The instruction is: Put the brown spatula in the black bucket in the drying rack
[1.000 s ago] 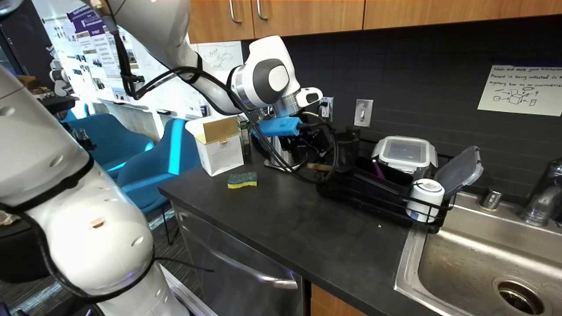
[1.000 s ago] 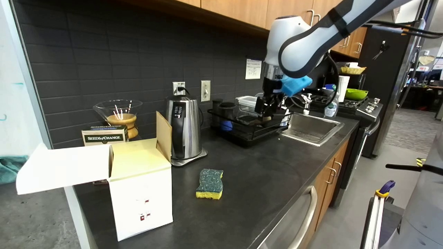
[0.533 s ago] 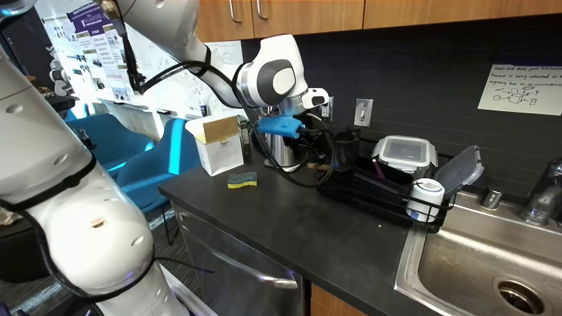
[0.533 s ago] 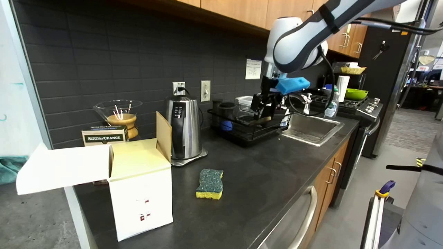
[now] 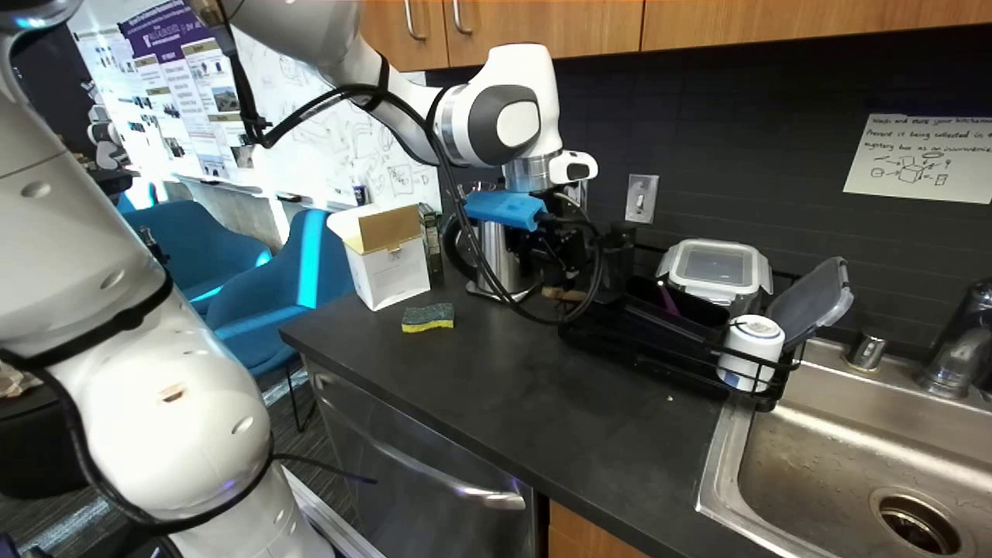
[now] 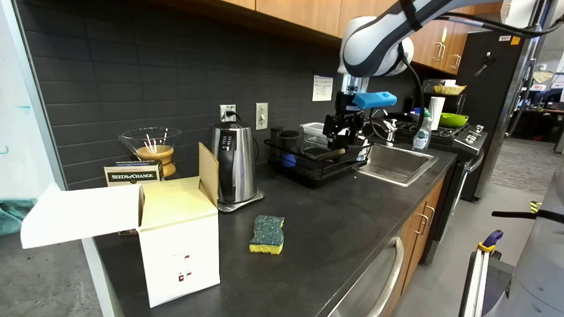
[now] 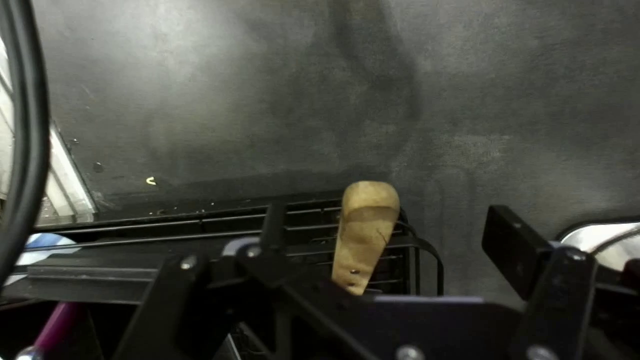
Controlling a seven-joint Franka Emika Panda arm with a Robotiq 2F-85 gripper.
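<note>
The brown spatula lies across one end of the black drying rack, its rounded wooden end overhanging the rack's rim. Its other end is hidden by my gripper in the wrist view. That gripper stands wide open, and the wood shows between and beyond its fingers without being held. In both exterior views the gripper hangs above the rack, and the spatula shows below it. A dark cup-shaped holder at the rack's back corner looks like the black bucket; it appears upright.
A lidded clear container, a white cup and a leaning lid fill the rack. The steel sink adjoins it. A kettle, an open white box and a sponge stand nearby.
My gripper has risen slightly and turned more upright, uncovering more of the spatula in the exterior views. The jaws have stayed apart, and the spatula has not moved.
</note>
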